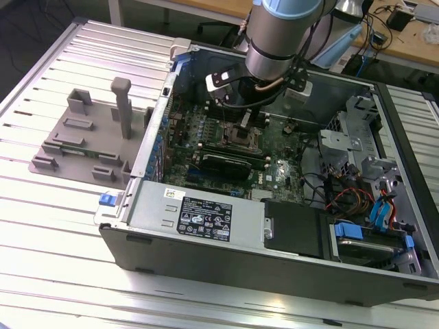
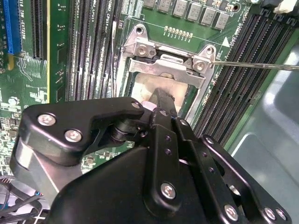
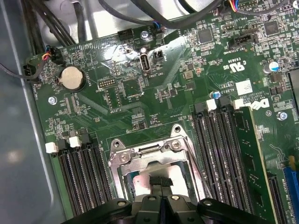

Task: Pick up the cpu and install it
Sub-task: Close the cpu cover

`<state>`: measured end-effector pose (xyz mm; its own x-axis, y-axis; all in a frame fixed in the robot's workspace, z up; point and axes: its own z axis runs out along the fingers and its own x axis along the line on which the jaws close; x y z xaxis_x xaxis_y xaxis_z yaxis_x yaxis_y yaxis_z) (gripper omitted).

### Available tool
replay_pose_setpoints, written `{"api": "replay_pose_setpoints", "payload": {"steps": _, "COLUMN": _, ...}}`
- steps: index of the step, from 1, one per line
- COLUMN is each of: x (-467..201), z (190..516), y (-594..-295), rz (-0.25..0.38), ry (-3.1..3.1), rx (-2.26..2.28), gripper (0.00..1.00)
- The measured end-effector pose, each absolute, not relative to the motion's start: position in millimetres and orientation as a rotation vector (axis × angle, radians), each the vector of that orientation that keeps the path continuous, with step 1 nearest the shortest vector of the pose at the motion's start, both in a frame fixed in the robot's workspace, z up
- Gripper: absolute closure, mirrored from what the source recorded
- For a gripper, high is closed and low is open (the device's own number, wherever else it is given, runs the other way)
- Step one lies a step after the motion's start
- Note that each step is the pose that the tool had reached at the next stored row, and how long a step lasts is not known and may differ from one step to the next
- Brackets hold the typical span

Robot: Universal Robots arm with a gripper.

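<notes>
The cpu (image 2: 145, 87) lies flat inside the motherboard's metal socket frame (image 2: 164, 59), its pale silver top looking smeared. It appears again as a silver patch (image 3: 139, 180) within the frame (image 3: 149, 150) in the first wrist view. My gripper (image 2: 160, 97) hangs straight over it with its black fingers (image 3: 161, 184) pressed together, the tips at or just above the chip's top. Nothing shows between the fingers. In the exterior view the gripper (image 1: 242, 125) reaches down into the open computer case (image 1: 274, 240) above the socket (image 1: 241, 140). The gripper's body hides much of the chip.
Memory slots (image 3: 219, 149) flank the socket on both sides. A thin metal lever (image 2: 257, 65) sticks out beside the frame. On the exterior view's left stands a grey fixture (image 1: 89, 140) with a post. Cables (image 1: 346, 199) and drive bays (image 1: 374, 236) fill the case's right end.
</notes>
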<state>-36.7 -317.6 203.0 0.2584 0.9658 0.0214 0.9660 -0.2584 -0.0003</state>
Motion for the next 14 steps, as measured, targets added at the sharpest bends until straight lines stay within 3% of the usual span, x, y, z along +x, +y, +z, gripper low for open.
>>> {"api": "replay_pose_setpoints", "payload": {"steps": 6, "x": -36.7, "z": 220.8, "y": -317.6, "rz": -0.026, "ry": -1.905, "rx": -2.482, "gripper": 0.89}}
{"api": "replay_pose_setpoints", "payload": {"steps": 14, "x": -36.7, "z": 220.9, "y": -317.6, "rz": -0.025, "ry": -2.009, "rx": -2.398, "gripper": 0.89}}
